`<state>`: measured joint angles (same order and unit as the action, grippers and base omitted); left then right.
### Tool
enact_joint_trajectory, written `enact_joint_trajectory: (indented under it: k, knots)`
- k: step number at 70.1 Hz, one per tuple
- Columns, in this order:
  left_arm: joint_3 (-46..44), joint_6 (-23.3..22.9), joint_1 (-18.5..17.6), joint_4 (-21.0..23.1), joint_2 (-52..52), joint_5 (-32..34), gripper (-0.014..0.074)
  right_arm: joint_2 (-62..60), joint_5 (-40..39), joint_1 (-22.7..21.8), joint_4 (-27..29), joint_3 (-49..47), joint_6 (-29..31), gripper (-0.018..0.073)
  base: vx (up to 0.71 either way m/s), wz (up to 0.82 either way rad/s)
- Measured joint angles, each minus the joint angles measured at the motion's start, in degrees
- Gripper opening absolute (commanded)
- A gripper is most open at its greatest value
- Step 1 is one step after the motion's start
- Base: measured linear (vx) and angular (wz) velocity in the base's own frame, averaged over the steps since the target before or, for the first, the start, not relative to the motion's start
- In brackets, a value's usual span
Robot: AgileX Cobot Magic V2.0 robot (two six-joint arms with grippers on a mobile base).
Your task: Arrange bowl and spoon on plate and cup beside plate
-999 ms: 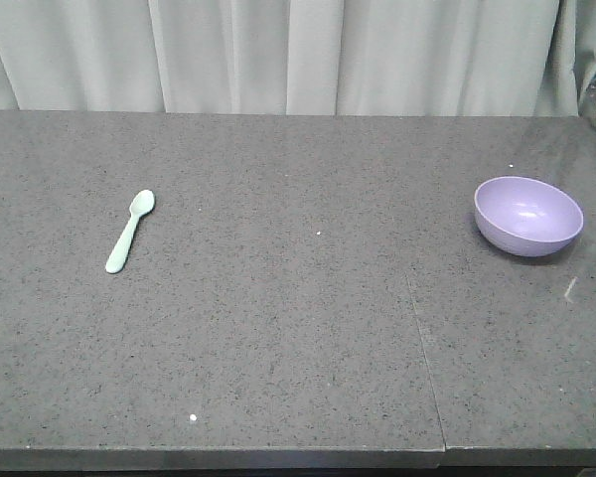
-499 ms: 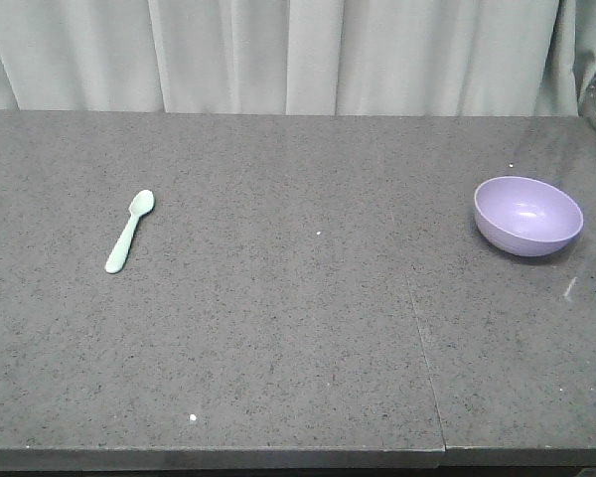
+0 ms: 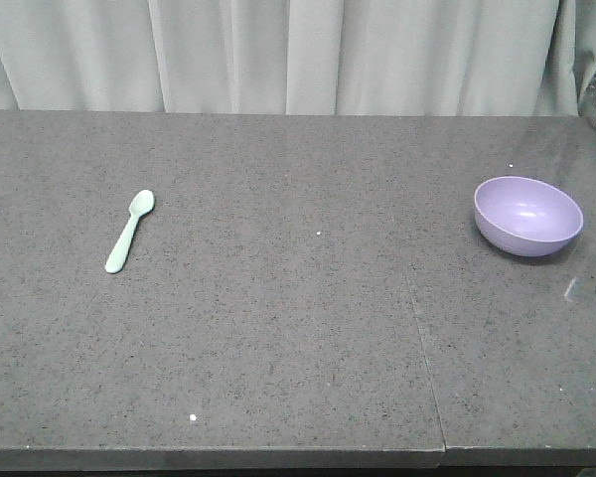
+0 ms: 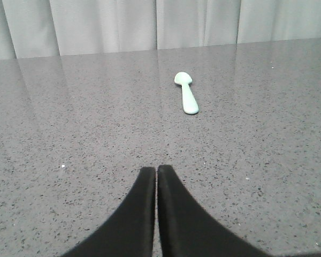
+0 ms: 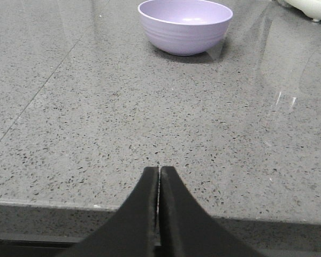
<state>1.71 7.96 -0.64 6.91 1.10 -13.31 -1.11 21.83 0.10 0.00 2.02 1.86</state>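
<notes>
Spoon [image 3: 129,232] lies far left on the tabletop [image 3: 298,328], ahead of the left gripper [image 4: 156,170], handle toward it. Bowl [image 3: 528,216] sits far right, ahead of the right gripper [image 5: 159,169]. Both grippers are pinched together, empty.

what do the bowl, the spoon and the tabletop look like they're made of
Bowl: probably plastic, lavender, smooth and glossy, with light glinting inside it. Spoon: probably plastic too, pale mint, seemingly one moulded piece with a duller satin look. Tabletop: looks like polished speckled grey stone or a stone-like composite. It faintly mirrors the curtain.
</notes>
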Motion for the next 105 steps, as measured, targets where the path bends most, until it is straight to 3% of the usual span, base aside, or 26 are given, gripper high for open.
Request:
enact_joint_trajectory:
  k: [11,30,46,62,81,96,105]
  knots:
    - [0.00,0.00,0.00,0.00,0.00,0.00,-0.0007,0.00,0.00,0.00,0.00,0.00,0.06,-0.0004,0.00,0.00]
    - [0.00,0.00,0.00,0.00,0.00,0.00,-0.0007,0.00,-1.22,0.00,-5.92,0.00,3.52,-0.0004,0.00,0.00]
    - [0.00,0.00,0.00,0.00,0.00,0.32,-0.0007,0.00,-10.44,0.00,-2.59,0.00,3.18,-0.0004,0.00,0.00]
    - [-1.35,0.00,0.00,0.00,0.00,5.40,-0.0007,0.00,-11.12,0.00,-0.40,-0.34,-0.67,-0.0004,0.00,0.00]
    - [-16.85,0.00,0.00,0.00,-4.09,4.81,-0.0007,6.17,-8.39,0.00,-1.06,-14.29,-2.35,-0.0004,0.00,0.00]
    - [-33.21,1.72,0.00,-0.05,-17.95,-6.07,-0.0007,21.08,2.12,0.00,-4.73,-30.04,-2.36,-0.0004,0.00,0.00]
    - [-38.23,1.97,0.00,-0.05,-25.42,-10.25,-0.0007,29.22,7.92,0.00,-4.79,-36.08,-2.36,-0.0004,0.00,0.00]
